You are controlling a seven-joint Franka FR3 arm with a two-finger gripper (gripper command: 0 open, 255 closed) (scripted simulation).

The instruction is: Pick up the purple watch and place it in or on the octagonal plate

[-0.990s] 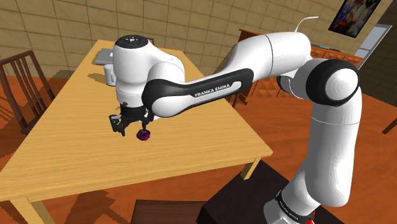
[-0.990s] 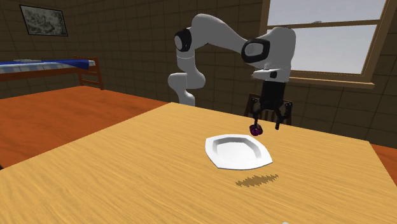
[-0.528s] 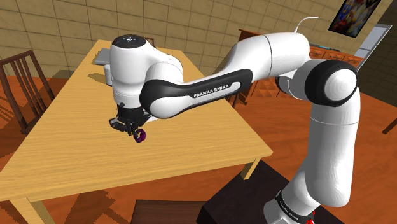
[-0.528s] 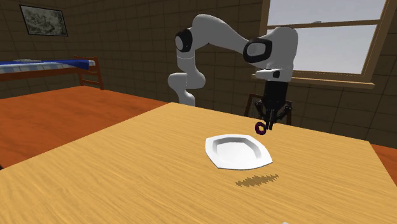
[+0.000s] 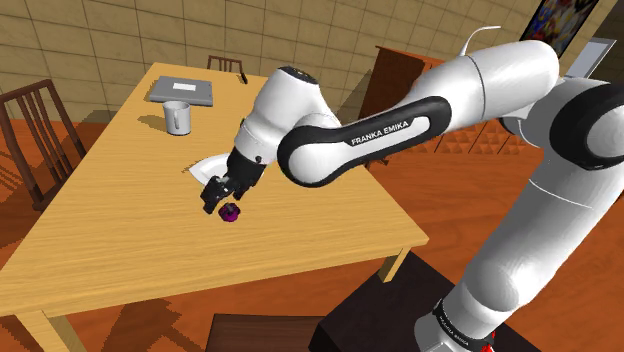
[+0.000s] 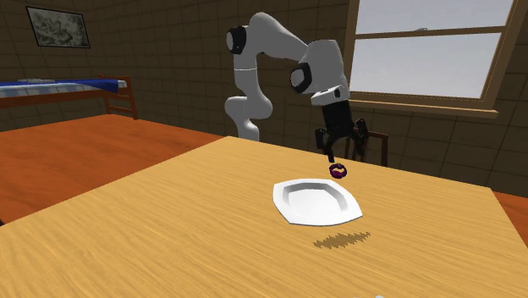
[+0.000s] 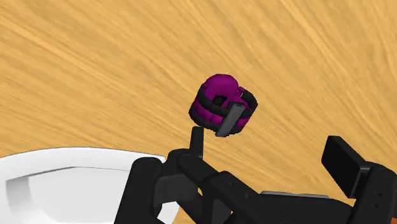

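Observation:
The purple watch (image 7: 222,105), with dark bands, is curled up against the wooden table (image 5: 120,230), just beyond the gripper's fingertips and touching neither finger. In the second exterior view the watch (image 6: 338,170) sits at the far rim of the white octagonal plate (image 6: 317,201), outside its hollow; whether it rests on the table I cannot tell. My gripper (image 6: 343,155) hangs tilted just above it, fingers apart and holding nothing. In the shoulder view the gripper (image 5: 222,198) is over the watch (image 5: 230,211), and the arm hides most of the plate (image 5: 203,165). The plate's rim (image 7: 57,165) shows beside one finger.
A white mug (image 5: 177,117) and a flat grey slab (image 5: 181,88) stand at the table's far end. Wooden chairs (image 5: 30,130) flank the table. A dark patch (image 6: 341,241) marks the wood in front of the plate.
The arm has swung and the wrist tilted over. The fingers shut with the watch dangling, then opened; the watch has left them and is now below, beside the plate.

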